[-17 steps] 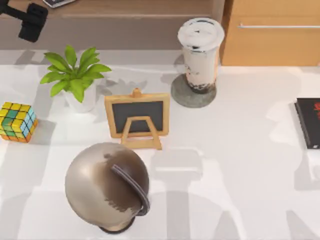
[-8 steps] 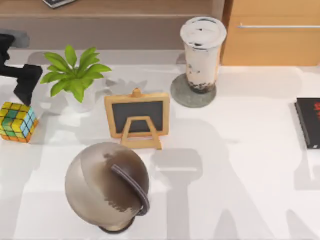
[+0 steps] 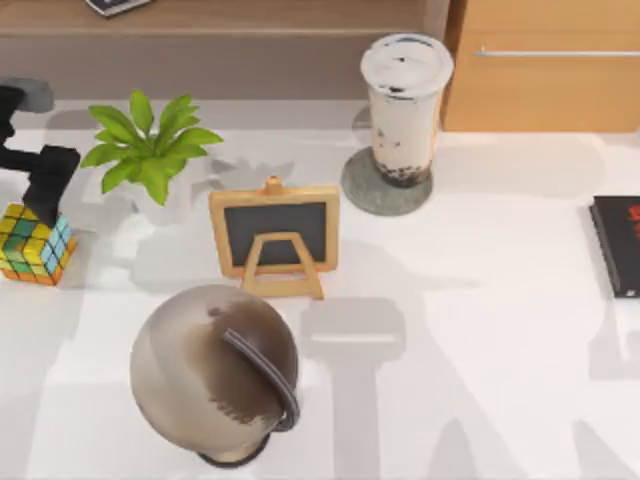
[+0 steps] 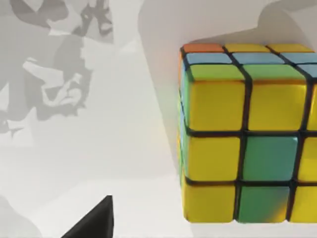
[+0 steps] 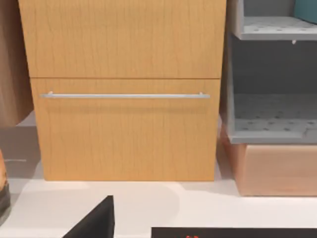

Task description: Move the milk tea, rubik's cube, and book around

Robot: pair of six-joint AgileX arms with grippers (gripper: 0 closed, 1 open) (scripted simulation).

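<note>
Progress: none visible. Left gripper (image 3: pixel 42 190), finger state indeterminate, sits above rubik's cube (image 3: pixel 35 245); milk tea (image 3: pixel 403 108) and book (image 3: pixel 618 245) unmoved.

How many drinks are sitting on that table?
1. The milk tea stands upright on a round grey coaster at the table's far edge, right of the small chalkboard easel and in front of the wooden cabinet.

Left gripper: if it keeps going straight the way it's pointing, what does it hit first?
Most likely the rubik's cube: the left gripper sits just above it at the table's left edge, though the remaining gap is hard to judge.
</note>
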